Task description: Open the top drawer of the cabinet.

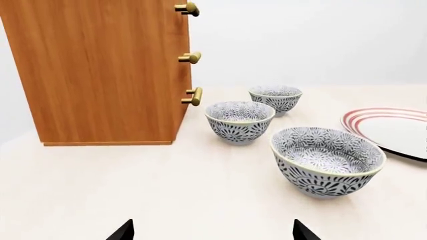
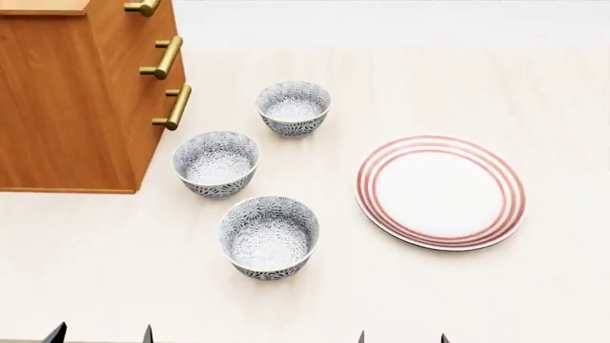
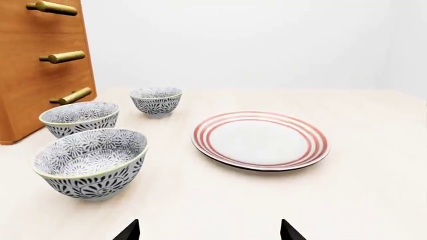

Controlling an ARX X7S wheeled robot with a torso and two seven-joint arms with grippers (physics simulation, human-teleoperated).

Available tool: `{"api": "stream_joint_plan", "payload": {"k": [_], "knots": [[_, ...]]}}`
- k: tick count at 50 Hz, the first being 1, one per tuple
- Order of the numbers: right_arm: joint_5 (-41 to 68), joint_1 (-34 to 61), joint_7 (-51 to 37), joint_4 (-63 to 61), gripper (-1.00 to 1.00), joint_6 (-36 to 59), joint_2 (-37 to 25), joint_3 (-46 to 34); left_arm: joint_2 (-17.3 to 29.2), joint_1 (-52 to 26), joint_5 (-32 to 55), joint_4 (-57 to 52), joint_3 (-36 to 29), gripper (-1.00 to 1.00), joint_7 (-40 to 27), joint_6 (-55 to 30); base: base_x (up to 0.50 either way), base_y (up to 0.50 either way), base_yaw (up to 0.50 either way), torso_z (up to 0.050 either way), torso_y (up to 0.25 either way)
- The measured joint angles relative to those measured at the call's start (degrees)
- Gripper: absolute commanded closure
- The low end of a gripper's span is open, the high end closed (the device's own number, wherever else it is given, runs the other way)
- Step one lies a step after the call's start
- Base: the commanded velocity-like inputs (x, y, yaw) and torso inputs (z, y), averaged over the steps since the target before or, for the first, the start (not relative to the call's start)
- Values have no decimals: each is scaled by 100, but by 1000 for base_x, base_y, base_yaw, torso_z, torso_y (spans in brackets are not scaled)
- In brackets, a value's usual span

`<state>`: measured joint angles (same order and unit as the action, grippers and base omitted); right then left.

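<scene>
Table (image 2: 496,64): pale, light-wood surface; carries every item listed below.
Cabinet (image 2: 67,107): orange-brown wood, stands upright at the far left of the head view, on the table. Side panel faces the left wrist camera (image 1: 100,70). Three brass bar handles project from its front, one above another.
Top drawer (image 2: 114,16): uppermost of the three, at the upper left corner of the head view. Front sits flush with the two below; shut. Its handle (image 2: 143,7) is partly cut off by the frame edge; also seen in the right wrist view (image 3: 53,7).
Plate (image 2: 441,191): white with red rings, lies flat to the right of the bowls, well apart from the cabinet.
Near bowl (image 2: 268,237): blue-patterned, upright, nearest the robot.
Middle bowl (image 2: 216,163): same pattern, upright, just beside the cabinet's lower front corner; not seen to touch it.
Far bowl (image 2: 293,108): same pattern, upright, farthest from the robot, level with the lowest handle.
Left gripper (image 1: 212,234): only two dark fingertips show at the frame's lower edge, set wide apart with nothing between them; released. Low over the table, well short of the cabinet.
Right gripper (image 3: 210,232): two dark fingertips likewise spread, nothing held; released. It faces the plate and near bowl, well apart from the cabinet.
</scene>
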<state>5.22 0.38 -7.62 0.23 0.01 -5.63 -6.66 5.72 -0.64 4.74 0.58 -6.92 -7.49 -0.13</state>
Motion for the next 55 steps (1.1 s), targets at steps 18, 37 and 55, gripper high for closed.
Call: {"api": "stream_joint_plan", "payload": {"k": [18,37,55], "knots": [[97,23,-102,29,-100,-23,-96,-122,95,-13,82,12,-121,-100,-105,38,0,0,0,47,129],[419,162,-348,-981,-100,1094,-251,-159,258,-282,706,-828,-136,-100,-180,-1307,0,0,0,8,20],[808,511,-639,-3278,-100,3121,-530,-344,588,-895,1270,-3188,-230,-100,-721,-3748,0,0,0,0,0]]}}
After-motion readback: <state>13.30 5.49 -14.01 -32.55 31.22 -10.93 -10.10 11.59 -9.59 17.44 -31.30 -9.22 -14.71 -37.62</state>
